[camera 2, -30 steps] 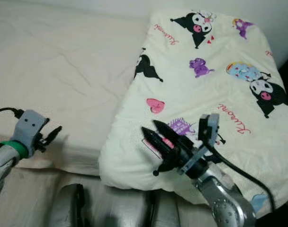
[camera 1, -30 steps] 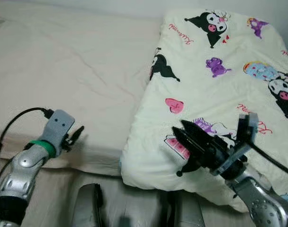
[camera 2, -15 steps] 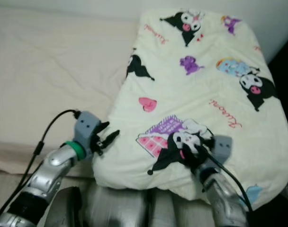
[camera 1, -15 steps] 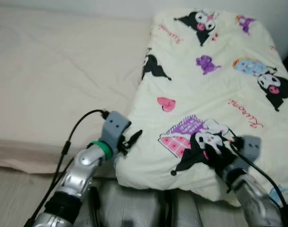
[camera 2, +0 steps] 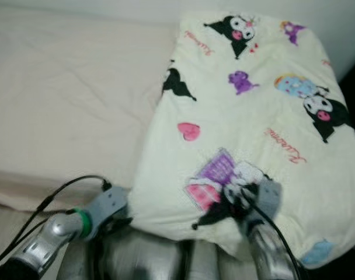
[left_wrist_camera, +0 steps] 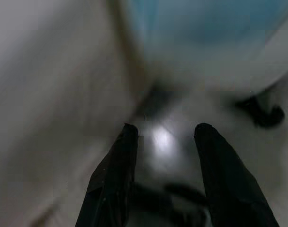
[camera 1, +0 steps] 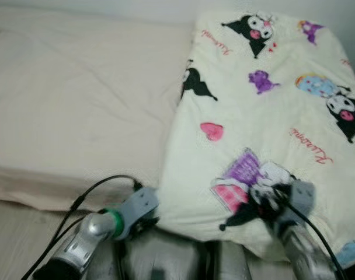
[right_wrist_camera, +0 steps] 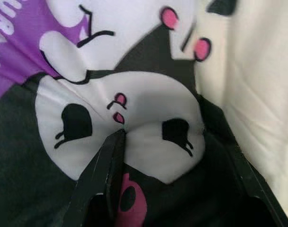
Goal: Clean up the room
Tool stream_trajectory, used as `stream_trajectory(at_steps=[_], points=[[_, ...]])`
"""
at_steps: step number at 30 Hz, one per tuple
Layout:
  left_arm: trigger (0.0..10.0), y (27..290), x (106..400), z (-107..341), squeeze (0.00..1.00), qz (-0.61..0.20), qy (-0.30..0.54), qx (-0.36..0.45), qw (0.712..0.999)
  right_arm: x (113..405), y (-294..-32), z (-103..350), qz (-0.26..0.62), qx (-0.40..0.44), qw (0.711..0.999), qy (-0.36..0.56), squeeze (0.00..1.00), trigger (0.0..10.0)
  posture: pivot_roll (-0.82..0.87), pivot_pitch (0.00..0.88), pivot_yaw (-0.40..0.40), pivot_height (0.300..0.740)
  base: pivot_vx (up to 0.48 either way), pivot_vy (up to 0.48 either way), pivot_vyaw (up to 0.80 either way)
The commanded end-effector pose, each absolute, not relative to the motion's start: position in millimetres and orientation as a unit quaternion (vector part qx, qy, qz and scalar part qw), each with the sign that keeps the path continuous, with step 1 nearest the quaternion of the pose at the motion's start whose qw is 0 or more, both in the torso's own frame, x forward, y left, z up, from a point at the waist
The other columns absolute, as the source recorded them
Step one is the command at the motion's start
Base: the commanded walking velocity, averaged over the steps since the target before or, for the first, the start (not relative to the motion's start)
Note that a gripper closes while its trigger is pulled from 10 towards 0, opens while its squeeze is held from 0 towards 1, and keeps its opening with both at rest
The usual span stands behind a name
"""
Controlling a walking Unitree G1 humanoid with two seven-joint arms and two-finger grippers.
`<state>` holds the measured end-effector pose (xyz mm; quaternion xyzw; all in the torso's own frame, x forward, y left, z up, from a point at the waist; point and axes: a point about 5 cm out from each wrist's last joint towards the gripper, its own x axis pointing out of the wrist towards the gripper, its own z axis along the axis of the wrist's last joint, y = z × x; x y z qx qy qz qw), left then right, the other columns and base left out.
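Soft cartoon-print quilt dimpled under right claw.

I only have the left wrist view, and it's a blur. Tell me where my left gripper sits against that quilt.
Observer: The left gripper is low at the near-left corner of the cream cartoon-print quilt, right at the front edge of the bed.
Operator: Now report the right arm.
Observer: The right gripper is pressed onto the top of the quilt near its front edge, on a black-and-white character print.
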<state>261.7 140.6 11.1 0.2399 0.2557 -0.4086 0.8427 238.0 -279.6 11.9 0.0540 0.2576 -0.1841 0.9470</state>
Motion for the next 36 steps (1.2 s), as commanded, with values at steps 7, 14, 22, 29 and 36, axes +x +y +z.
stream_trajectory(at_steps=[7,14,22,29,36], points=[[10.0,160,263,19,0.00,-0.383,0.250,0.219,0.862,176,-305,-20,-0.282,0.017,0.894,0.348,0.00,10.0,-0.06,0.150,0.042,0.575,0.000,0.000,0.00],[10.0,192,286,52,0.00,-0.316,0.206,0.188,0.907,220,-268,55,-0.152,0.023,0.977,0.145,0.00,10.0,-0.04,0.152,0.046,0.575,0.000,0.000,0.00],[10.0,203,306,92,0.00,-0.292,0.140,0.150,0.934,219,-214,140,0.039,0.067,0.996,-0.034,0.00,10.0,-0.04,0.149,0.041,0.575,0.000,0.000,0.00],[10.0,174,321,125,0.00,-0.262,0.032,0.078,0.961,216,-194,162,0.088,0.075,0.990,-0.083,0.00,10.0,-0.06,0.128,0.034,0.575,0.000,0.000,0.00],[10.0,157,338,170,0.00,-0.130,-0.095,0.035,0.986,265,-187,166,0.094,0.064,0.988,-0.107,0.00,10.0,-0.02,0.085,-0.009,0.575,0.000,0.000,0.00]])
